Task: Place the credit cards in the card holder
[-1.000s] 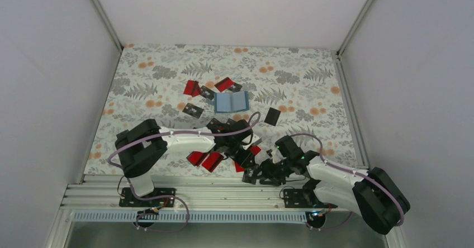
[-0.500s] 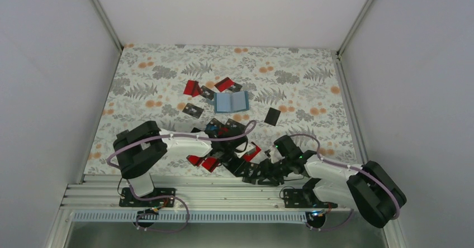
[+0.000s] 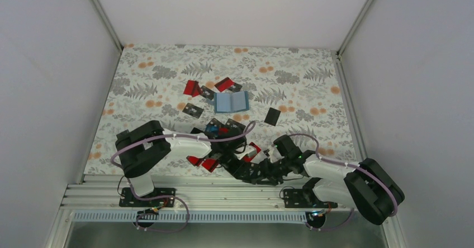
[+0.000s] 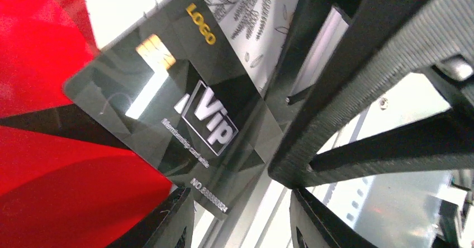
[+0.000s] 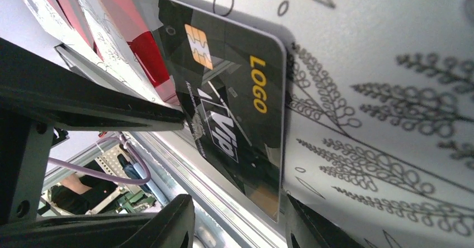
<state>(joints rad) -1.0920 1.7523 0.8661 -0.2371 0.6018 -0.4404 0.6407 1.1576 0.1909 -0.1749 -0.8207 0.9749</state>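
Two sets of fingers are found close together at the near edge of the floral tabletop (image 3: 302,75), around one black credit card (image 4: 184,114) marked VIP. The left gripper (image 4: 240,217) is seen with fingers spread, the card's lower corner lying between them untouched. The right gripper (image 5: 240,217) has a finger on either side of the card's end; it is not pinched. Red cards (image 4: 39,164) are partly overlapped by it. The card holder (image 3: 231,101) is laid open mid-table, well apart, with other credit cards (image 3: 192,87) scattered around.
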